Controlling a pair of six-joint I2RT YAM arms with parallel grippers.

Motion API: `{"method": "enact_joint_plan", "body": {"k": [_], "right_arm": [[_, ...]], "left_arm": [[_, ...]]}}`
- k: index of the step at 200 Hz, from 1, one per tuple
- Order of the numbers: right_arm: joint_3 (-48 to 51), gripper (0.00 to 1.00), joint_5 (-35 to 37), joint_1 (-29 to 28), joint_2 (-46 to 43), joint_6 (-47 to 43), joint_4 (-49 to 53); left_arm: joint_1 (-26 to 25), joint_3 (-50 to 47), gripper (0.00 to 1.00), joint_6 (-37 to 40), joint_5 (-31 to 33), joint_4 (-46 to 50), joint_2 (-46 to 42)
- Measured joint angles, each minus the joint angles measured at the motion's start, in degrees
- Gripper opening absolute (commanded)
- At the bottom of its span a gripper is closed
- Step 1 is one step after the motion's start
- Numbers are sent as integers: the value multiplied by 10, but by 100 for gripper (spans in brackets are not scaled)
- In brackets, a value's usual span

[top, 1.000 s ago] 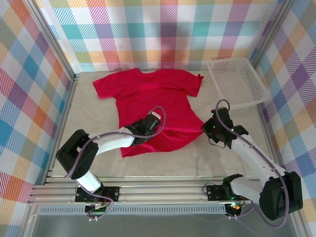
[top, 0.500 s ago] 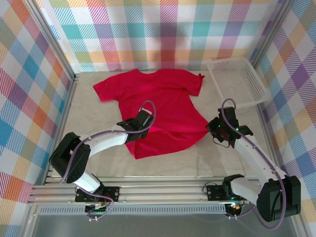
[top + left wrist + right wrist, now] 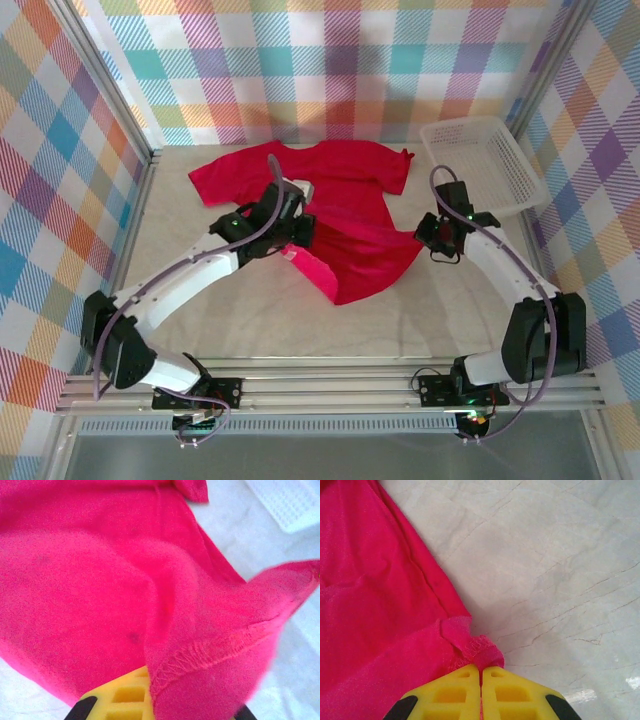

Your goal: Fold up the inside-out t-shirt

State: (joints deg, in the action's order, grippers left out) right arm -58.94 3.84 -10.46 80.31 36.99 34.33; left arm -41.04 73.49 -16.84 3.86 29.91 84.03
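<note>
On the pale marbled table (image 3: 190,300), centre-left: left gripper (image 3: 295,240) pressed together on the near hem of the inside-out t-shirt (image 3: 345,185), that corner raised off the surface. Left wrist view: stitched hem bunched over a yellow finger (image 3: 122,696), cloth draping away on both sides. Shirt sits mid-table toward the back wall, sleeves spread left and right, collar end flat. Its lower part is gathered in a loose ridge between the two arms. Centre-right: right gripper (image 3: 432,240) at the shirt's right edge. Right wrist view: yellow fingers (image 3: 450,695) closed flat against each other, pinching a small fold of hem corner; bare table just beside it. Far right, back corner: white mesh basket (image 3: 490,165), near the right sleeve but not touching the shirt.
</note>
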Motion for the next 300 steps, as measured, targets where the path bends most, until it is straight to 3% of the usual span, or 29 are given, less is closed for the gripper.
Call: {"method": "enact_joint_plan", "body": {"k": [28,62,81,99,131,169,206,300], "right_arm": [[3,28,-19,0,-2,-19,17],[24,38,-44,-24,-60,-23,28],[60,34,-72,-81,-132,-15,1],[119,20,-94,-150,-181,9,-68],[212,0,-99,-253,-140,57,-207],[216,0,-73,-341,-30,63,-322],[212,0,-54,-392,-6,53,-362],[179,0,-88,-398,82,-7,-332]], "left_arm": [[-2,-20,0,-32,-44,6,53],[-2,-20,0,-57,-79,11,76],[-2,-10,0,-64,-87,15,80],[-2,3,0,-66,-89,16,82],[-2,27,0,-65,-89,23,83],[-1,53,0,-65,-88,40,83],[0,66,0,-65,-88,49,93],[5,78,0,-61,-85,62,104]]}}
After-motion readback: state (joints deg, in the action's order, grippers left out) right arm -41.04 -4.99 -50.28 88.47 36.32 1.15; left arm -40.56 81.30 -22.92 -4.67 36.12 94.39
